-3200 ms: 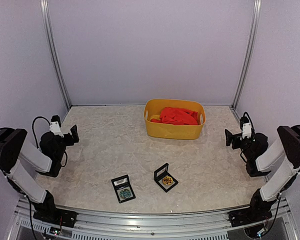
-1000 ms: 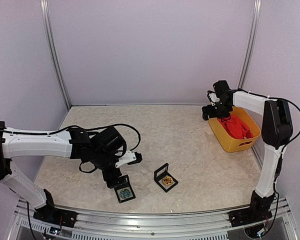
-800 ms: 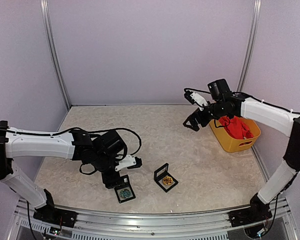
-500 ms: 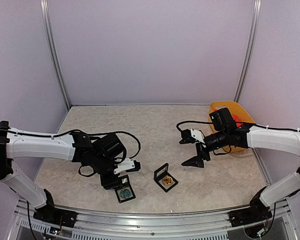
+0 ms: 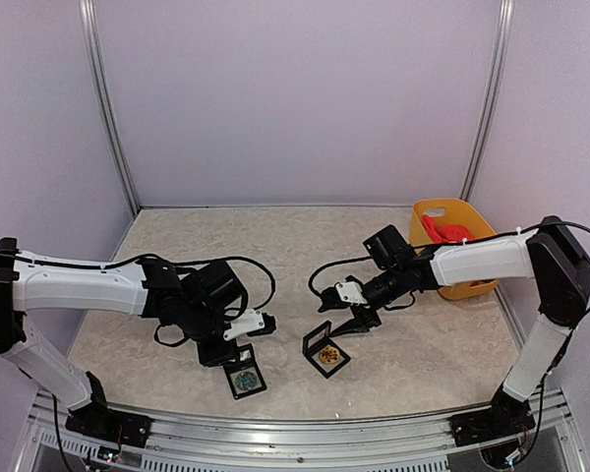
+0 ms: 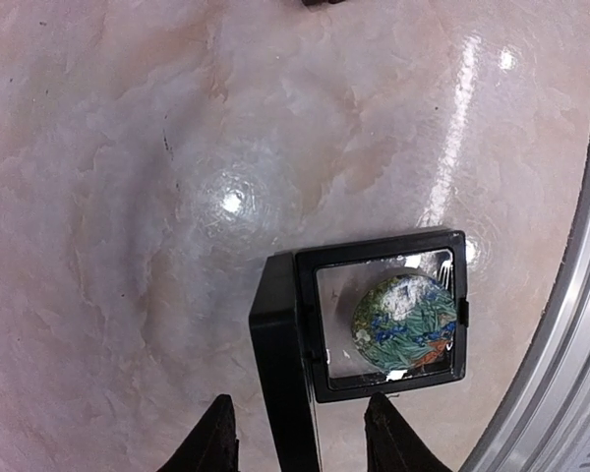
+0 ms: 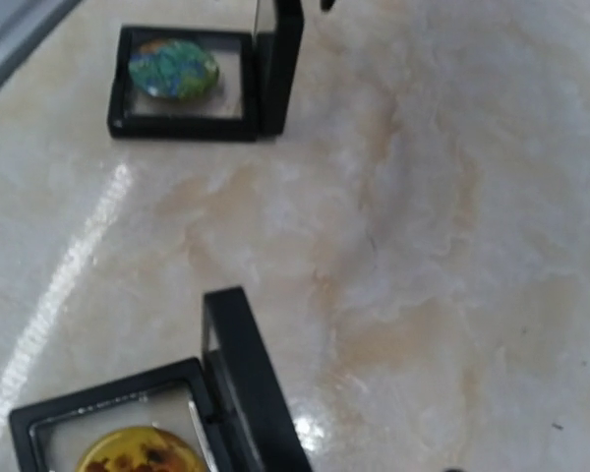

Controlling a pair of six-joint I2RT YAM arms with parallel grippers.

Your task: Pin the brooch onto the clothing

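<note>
Two open black boxes lie near the front edge. One holds a blue-green brooch [image 5: 244, 380] [image 6: 405, 323] [image 7: 174, 67], the other a yellow brooch [image 5: 328, 356] [image 7: 138, 458]. My left gripper [image 5: 238, 346] [image 6: 301, 438] is open, its fingertips [image 6: 219, 438] astride the upright lid [image 6: 281, 374] of the blue-green brooch's box, with gaps on both sides. My right gripper [image 5: 356, 319] hovers just behind the yellow brooch's box with its jaws apart and nothing in them. The red-orange clothing [image 5: 441, 230] lies bunched in the yellow basket.
The yellow basket [image 5: 477, 283] stands at the right side of the table, against the right forearm. A metal rail [image 6: 570, 324] runs along the table's front edge, close to the boxes. Purple walls close in the back and sides.
My right arm has swung from the basket down and left to the yellow brooch's box, its jaws narrowing. My left jaws have narrowed around the lid of the other box.
</note>
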